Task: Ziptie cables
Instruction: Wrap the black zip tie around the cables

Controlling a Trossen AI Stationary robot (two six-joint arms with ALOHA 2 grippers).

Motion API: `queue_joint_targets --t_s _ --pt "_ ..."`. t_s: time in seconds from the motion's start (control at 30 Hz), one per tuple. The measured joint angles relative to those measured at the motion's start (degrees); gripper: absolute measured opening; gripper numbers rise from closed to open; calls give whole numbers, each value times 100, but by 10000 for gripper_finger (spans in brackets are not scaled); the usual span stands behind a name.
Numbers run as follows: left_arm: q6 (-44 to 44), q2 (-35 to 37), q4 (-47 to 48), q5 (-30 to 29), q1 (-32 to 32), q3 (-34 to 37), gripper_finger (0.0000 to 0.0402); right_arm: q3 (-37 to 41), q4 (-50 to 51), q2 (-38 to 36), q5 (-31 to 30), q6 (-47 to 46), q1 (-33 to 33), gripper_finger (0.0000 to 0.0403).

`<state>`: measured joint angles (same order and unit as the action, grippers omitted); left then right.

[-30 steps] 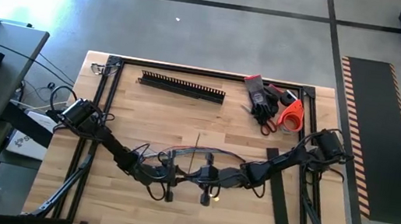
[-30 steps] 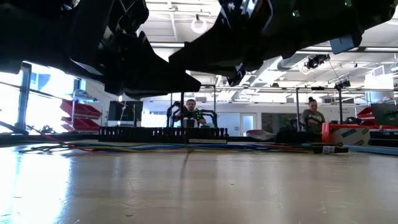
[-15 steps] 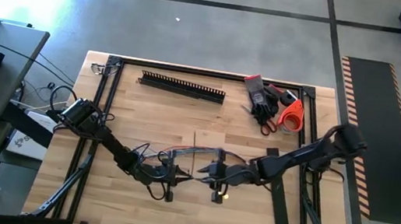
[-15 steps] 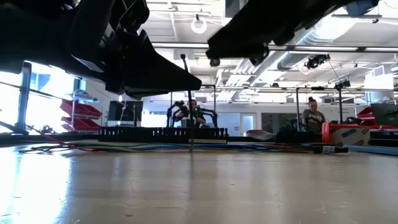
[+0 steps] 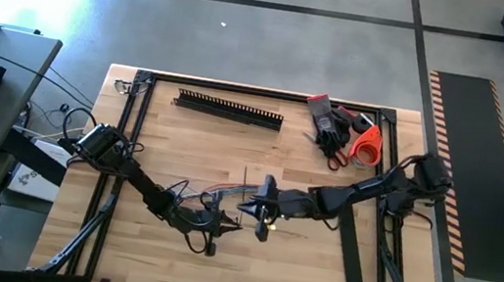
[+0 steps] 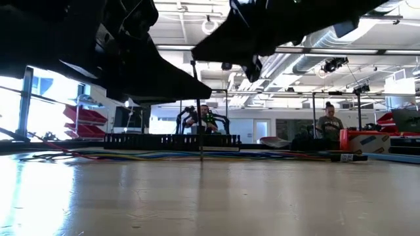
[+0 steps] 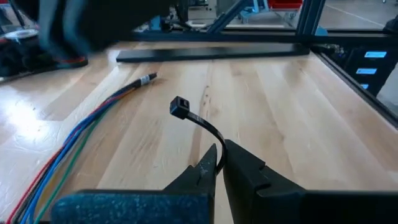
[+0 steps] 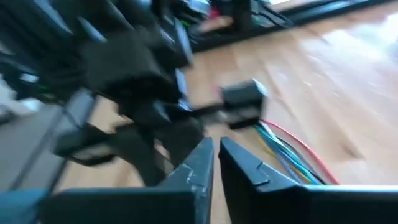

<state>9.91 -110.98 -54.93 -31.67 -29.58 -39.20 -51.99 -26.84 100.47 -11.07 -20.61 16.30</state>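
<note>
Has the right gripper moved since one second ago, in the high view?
Yes. The right gripper has shifted toward the table's far edge, nearer the black slotted duct, close to the left gripper.

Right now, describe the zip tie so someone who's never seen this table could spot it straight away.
On the wooden table, follow the left arm to its pincer near the middle. The zip tie is the thin black strip pinched there, curving up to a small square head. Unlike the coloured cables lying flat beside it, it arcs off the wood.
</note>
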Motion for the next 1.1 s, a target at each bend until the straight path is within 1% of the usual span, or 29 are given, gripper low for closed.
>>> queue_joint_targets --t_s 0.07,0.17,0.37,0.57,0.87,1.1 --pt "7 0 49 13 0 0 0 -1 -265 81 356 -5 -63 5" --pt "5 0 35 58 0 0 0 -2 -331 194 824 -150 -123 8" --pt "19 0 101 84 -2 0 0 0 -161 328 1327 -159 -109 1" --pt "53 0 117 80 -2 0 0 -2 -136 328 1558 -5 -90 0" --pt "154 0 108 51 26 0 0 -2 31 328 1578 169 11 0" --pt "242 0 109 -18 44 0 0 -2 95 328 1289 270 111 0"
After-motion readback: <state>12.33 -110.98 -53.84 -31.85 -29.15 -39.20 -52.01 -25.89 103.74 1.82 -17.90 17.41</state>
